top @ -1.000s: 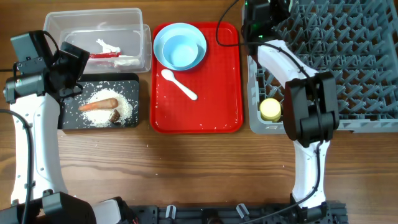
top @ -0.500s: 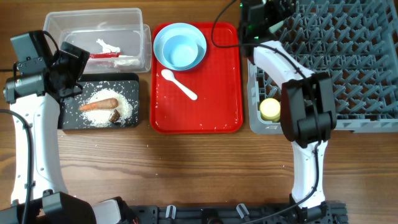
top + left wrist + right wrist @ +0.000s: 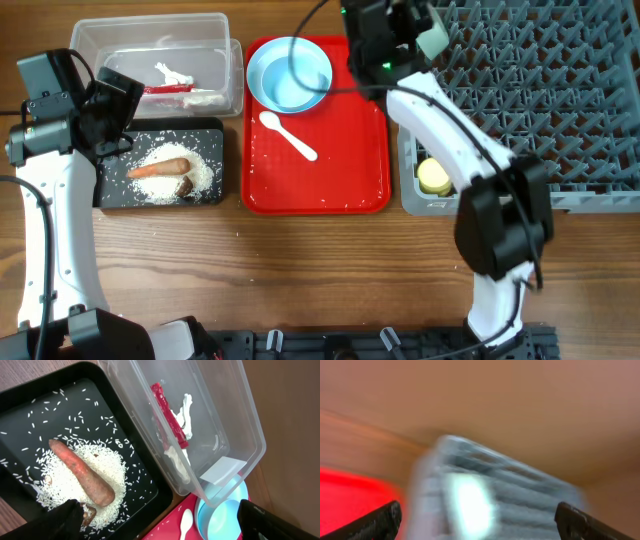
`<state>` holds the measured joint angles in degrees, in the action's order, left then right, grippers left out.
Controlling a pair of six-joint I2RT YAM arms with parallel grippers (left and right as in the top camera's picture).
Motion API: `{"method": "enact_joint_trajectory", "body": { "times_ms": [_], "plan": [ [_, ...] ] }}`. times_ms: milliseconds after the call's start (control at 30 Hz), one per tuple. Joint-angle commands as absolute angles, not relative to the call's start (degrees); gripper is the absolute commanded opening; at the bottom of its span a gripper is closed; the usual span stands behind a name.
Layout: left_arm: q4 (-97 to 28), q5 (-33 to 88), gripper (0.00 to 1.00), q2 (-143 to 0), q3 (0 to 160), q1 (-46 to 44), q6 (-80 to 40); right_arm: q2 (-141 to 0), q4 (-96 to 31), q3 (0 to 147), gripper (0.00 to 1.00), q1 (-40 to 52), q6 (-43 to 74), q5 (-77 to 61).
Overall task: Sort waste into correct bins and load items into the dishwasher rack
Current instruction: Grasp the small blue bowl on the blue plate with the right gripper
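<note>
Right claw (image 3: 480, 527), spread wide, over the far end of the red tray (image 3: 365, 150), pale blue bowl (image 3: 289, 80) just beside.

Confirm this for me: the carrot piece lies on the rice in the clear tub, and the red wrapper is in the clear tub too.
One detail is wrong. The carrot piece lies on the rice in the black tray, not in the clear tub. The red wrapper is indeed in the clear tub. The overhead view shows this.
</note>
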<state>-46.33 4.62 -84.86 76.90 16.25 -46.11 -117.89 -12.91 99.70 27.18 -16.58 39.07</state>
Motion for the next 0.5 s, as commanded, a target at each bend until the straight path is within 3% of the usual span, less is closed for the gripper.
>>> {"method": "enact_joint_trajectory", "body": {
  "times_ms": [0, 67, 267, 333, 433, 467],
  "plan": [
    [-46.3, 5.1, 1.00, -84.6, 77.4, 16.2, -45.0, -116.9, -17.4, 99.7, 1.00, 29.1, 10.6, 3.2],
    [-46.3, 5.1, 1.00, -84.6, 77.4, 16.2, -45.0, -119.0, -18.0, 99.7, 1.00, 28.9, 19.2, -1.9],
    [-46.3, 5.1, 1.00, -84.6, 77.4, 16.2, -45.0, -124.3, -19.3, 99.7, 0.98, 29.1, 25.3, -8.6],
    [-46.3, 5.1, 1.00, -84.6, 77.4, 16.2, -45.0, -125.8, -19.5, 99.7, 0.89, 29.1, 26.1, -8.4],
    [-46.3, 5.1, 1.00, -84.6, 77.4, 16.2, -45.0, -128.3, -19.2, 99.7, 0.61, 29.1, 27.6, -6.0],
    [-46.3, 5.1, 1.00, -84.5, 77.4, 16.2, -45.0, -128.8, -19.0, 99.7, 0.59, 29.1, 28.0, -5.5]
  ]
}}
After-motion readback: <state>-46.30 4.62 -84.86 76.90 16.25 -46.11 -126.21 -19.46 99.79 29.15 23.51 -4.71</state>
